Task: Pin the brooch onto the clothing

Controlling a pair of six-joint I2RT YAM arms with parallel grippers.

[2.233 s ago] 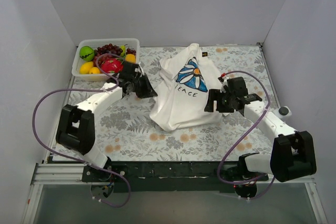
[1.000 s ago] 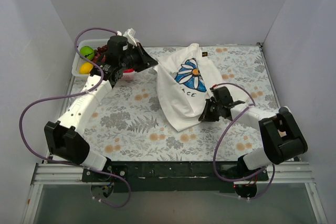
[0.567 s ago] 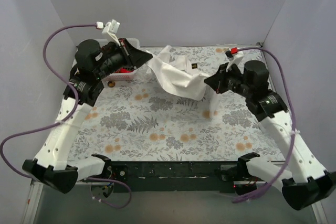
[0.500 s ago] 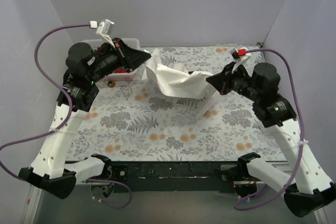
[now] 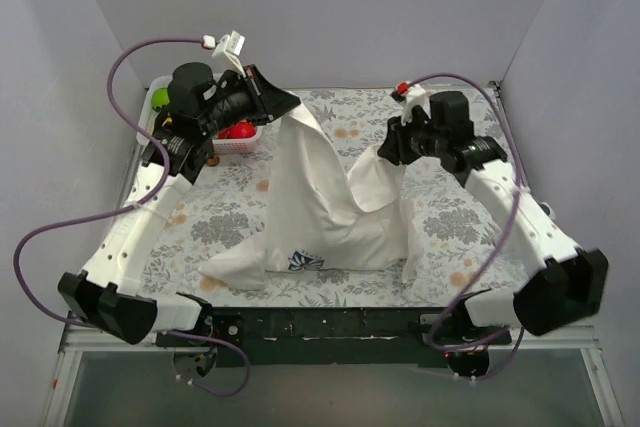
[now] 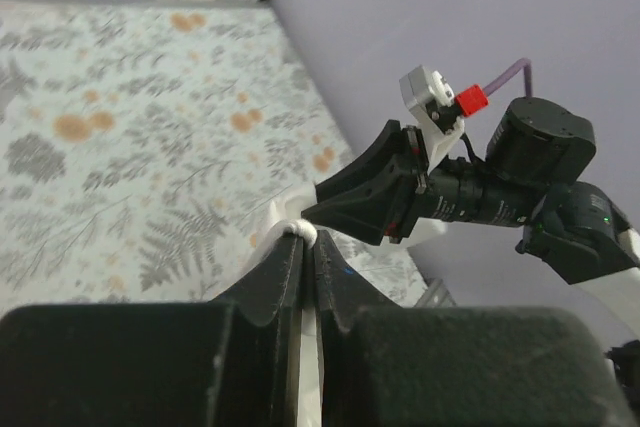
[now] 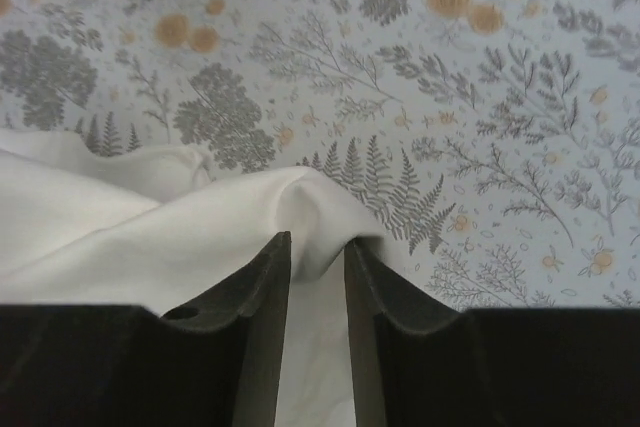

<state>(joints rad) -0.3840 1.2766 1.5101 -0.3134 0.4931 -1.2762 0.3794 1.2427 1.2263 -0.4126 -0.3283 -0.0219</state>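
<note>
floral-print desk [image 5: 470, 232], plain grey walls [image 5: 320, 17] on three sides.

near edge: clothing [image 5: 320, 207] droops onto the desk, bunched. the daisy print [image 5: 305, 261] shows small and creased, low on the heap.

further in: the shirt rises in two peaks.
- right pincer [image 5: 388, 147]: fingers a narrow gap apart, a fold of white cloth wedged between them. the right peak hangs from it.
- left pincer [image 5: 283, 104]: higher and further back, fingers pressed together on a small nub of cloth.

behind that: fruit tub [image 5: 238, 145], partly hidden.

brooch: not seen in any view, cannot place it.

risks, as i judge them:
- the right grip looks light. the fold could slip out and the shirt collapse in a heap.
- the print lies creased, so there is no flat chest panel to pin into until the cloth is spread.
- the brooch could be buried under cloth or knocked off the desk by a sweep of the fabric.
</note>
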